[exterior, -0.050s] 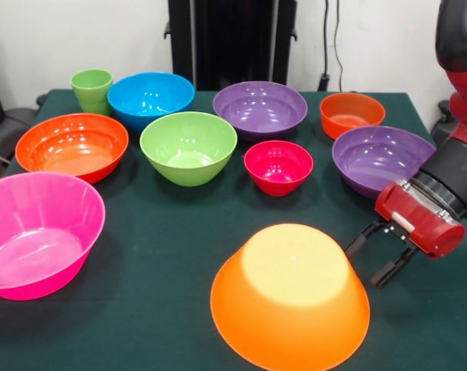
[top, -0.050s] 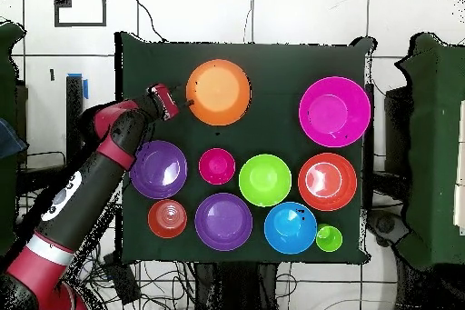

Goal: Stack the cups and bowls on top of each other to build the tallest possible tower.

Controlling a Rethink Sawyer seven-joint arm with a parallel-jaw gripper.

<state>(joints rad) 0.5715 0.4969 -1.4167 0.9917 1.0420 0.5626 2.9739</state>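
At the desk's near edge, a large glossy orange plastic bowl is seen upturned, with the red-and-black end effector just beside its rim, dark fingers spread apart and holding nothing. A big pink bowl is set upright to one side. Farther back, a small magenta-red bowl, green, purple, red-orange and blue bowls are spread singly, with a small light-green plastic tumbler at the far corner.
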